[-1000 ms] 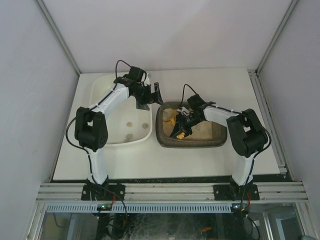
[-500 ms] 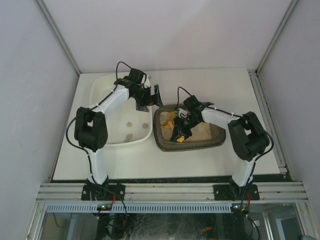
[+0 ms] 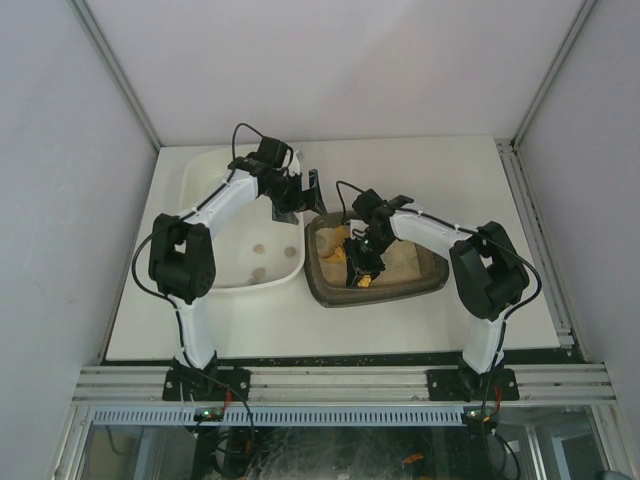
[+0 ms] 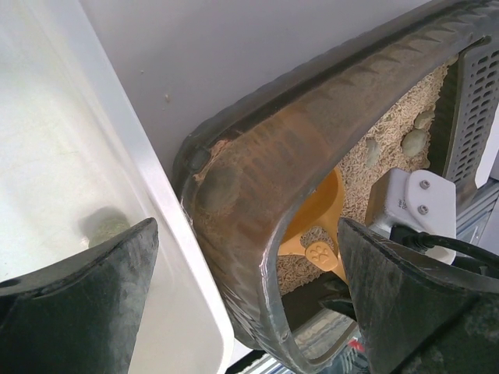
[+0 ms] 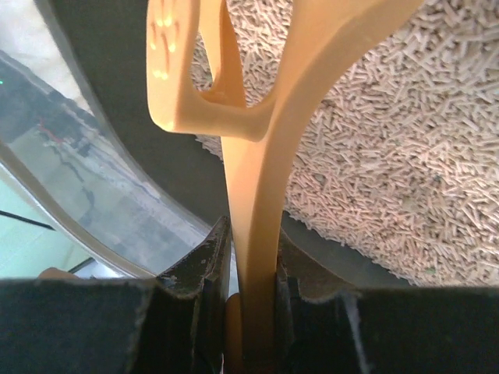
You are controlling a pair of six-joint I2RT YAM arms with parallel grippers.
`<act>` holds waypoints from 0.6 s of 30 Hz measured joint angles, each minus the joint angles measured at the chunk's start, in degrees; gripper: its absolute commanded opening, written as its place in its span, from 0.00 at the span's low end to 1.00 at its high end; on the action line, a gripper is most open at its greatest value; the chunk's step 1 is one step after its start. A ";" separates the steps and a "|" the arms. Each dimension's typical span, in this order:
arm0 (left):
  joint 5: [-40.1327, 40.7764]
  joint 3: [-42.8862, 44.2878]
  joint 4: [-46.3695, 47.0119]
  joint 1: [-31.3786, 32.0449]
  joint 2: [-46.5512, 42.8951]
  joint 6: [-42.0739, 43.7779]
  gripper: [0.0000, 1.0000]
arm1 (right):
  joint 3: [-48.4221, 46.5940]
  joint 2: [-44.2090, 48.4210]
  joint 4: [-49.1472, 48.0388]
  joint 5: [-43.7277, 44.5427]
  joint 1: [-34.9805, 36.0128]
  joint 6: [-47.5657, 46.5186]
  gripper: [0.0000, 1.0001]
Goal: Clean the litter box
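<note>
The yellow scoop (image 5: 261, 179) is cut off by the top edge of the right wrist view, so its head is not seen. Its handle's near end is buried between the fingers of the right gripper (image 5: 249, 249). In the left wrist view the litter box (image 4: 257, 179) is cut by the right and bottom edges. A greyish clump (image 4: 105, 226) in the white tub (image 4: 47, 140) is partly hidden behind a finger of the left gripper (image 4: 245, 234). From above, 3 spots (image 3: 259, 250) in the tub are too small to be identified.

Litter box (image 3: 380, 297) sitting on the tabletop (image 3: 450, 170) just right of the tub (image 3: 240, 285), scoop (image 5: 257, 195) reaching over the litter (image 5: 374, 117) inside it, clumps (image 3: 259, 249) lying in the tub
</note>
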State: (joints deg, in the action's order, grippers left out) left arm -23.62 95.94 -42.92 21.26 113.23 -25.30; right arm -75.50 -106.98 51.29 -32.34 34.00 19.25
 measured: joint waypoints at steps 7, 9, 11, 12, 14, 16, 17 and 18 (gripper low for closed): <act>-0.63 0.00 0.02 0.02 0.00 -0.04 1.00 | -0.20 0.50 2.56 3.32 0.00 -1.97 0.00; -0.63 0.00 0.02 0.07 0.00 -0.07 1.00 | -0.20 0.50 2.86 3.56 0.04 -2.16 0.00; -0.63 0.00 0.02 0.15 0.00 -0.04 1.00 | -0.15 0.68 3.04 3.74 0.20 -2.43 0.00; -0.63 0.00 0.02 0.22 0.00 -0.04 1.00 | -0.02 0.83 3.06 3.80 0.31 -2.58 0.00; -0.61 0.00 0.02 0.28 0.00 -0.04 1.00 | 0.39 1.22 3.32 4.04 0.63 -2.73 0.00; -0.57 0.00 0.02 0.35 0.00 -0.04 1.00 | 0.74 1.64 3.80 4.42 1.07 -2.91 0.00; -0.55 0.00 0.02 0.37 0.00 -0.04 1.00 | 0.87 1.84 4.07 4.59 1.29 -2.93 0.00; -0.55 0.00 0.02 0.39 0.00 -0.04 1.00 | 0.98 2.08 4.44 4.83 1.51 -2.93 0.00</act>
State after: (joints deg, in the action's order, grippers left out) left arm -24.16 95.94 -42.89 21.65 113.23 -25.34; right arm -74.52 -104.90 55.72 -27.51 35.51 16.32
